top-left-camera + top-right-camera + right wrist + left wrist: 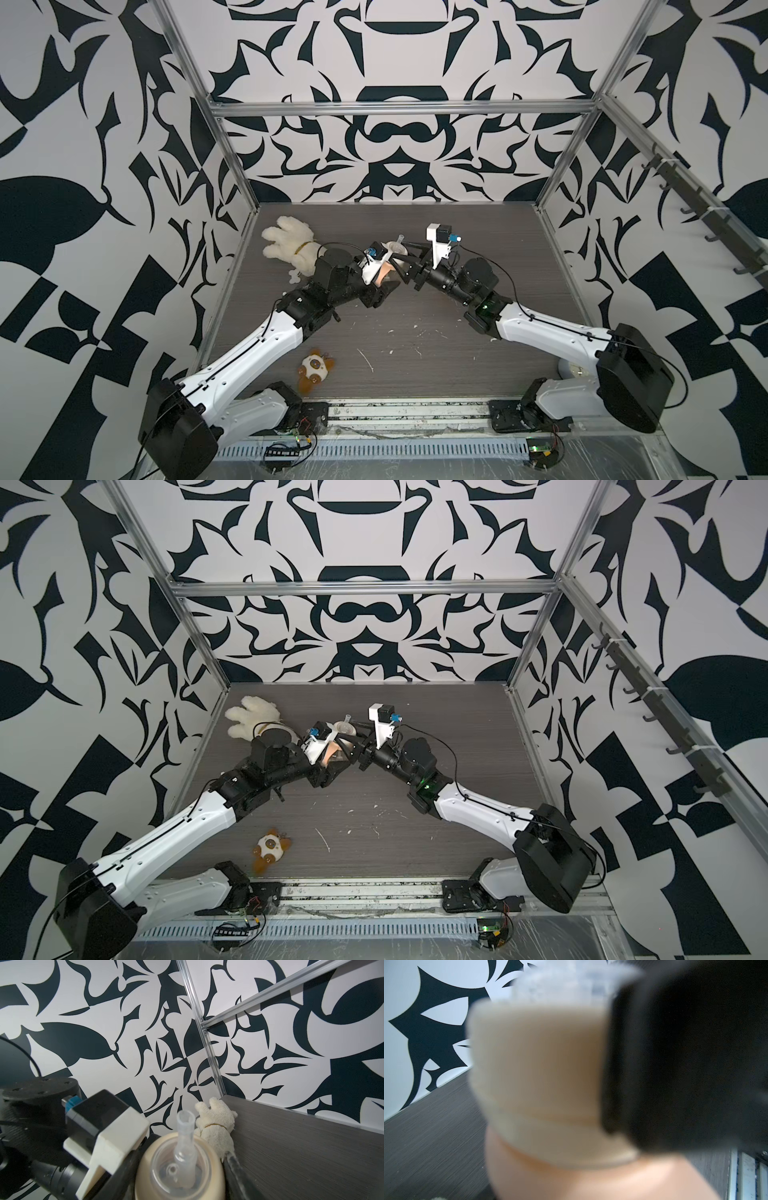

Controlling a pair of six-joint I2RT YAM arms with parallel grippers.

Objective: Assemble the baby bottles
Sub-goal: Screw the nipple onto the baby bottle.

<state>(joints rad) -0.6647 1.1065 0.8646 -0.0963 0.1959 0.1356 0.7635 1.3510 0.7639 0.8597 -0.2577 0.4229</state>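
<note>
The baby bottle is held off the table between both arms, just behind the table's middle. Its cream collar (394, 249) with the clear straw (185, 1132) faces up. My right gripper (399, 252) is shut on the collar (145, 1167), with a black finger (234, 1174) pressed on each side. Below the collar is the peach part (380, 277), and my left gripper (384, 280) is shut on it. The left wrist view is filled by the blurred collar (537, 1064), the peach part (591, 1178) and a right finger (675, 1064). The amber body is hidden.
A cream plush toy (291, 245) lies at the back left, just behind my left wrist. A brown-and-white plush (313, 370) lies near the front left. A pale round thing (572, 369) peeks out under the right arm. White scraps dot the dark table (415, 345).
</note>
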